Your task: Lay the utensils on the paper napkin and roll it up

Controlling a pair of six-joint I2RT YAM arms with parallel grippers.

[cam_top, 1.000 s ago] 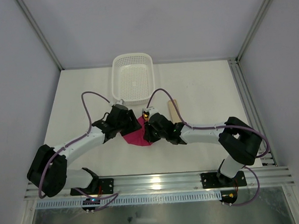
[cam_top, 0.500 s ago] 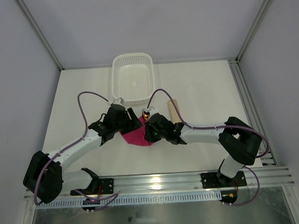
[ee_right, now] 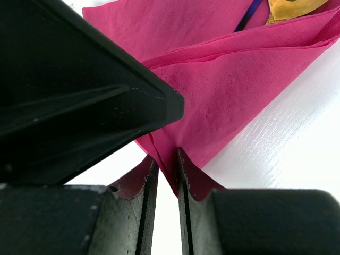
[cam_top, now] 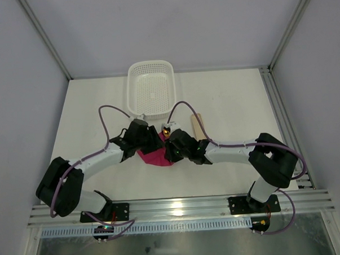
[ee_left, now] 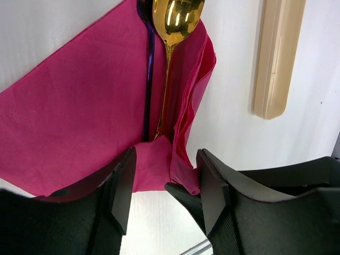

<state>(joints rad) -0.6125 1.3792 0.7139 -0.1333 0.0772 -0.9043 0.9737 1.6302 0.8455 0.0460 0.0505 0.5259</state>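
Note:
The magenta paper napkin (cam_top: 155, 158) lies between both grippers, its right side folded over. In the left wrist view the napkin (ee_left: 79, 106) holds a gold-headed spoon (ee_left: 175, 21) and a darker slim utensil (ee_left: 149, 69) side by side in the fold. My left gripper (ee_left: 164, 180) is open, its jaws standing either side of the napkin's near corner; it also shows in the top view (cam_top: 150, 143). My right gripper (ee_right: 166, 167) is shut on the folded napkin corner (ee_right: 223, 101); it also shows in the top view (cam_top: 169, 152). The utensil handles are only partly hidden under the fold.
A white perforated basket (cam_top: 150, 89) stands behind the grippers. A pale beige flat strip (cam_top: 198, 125) lies right of the napkin and also shows in the left wrist view (ee_left: 276, 53). The two grippers' fingers almost touch.
My left arm swung its elbow and the left gripper shifted slightly right toward the napkin. The right arm and napkin stayed put.

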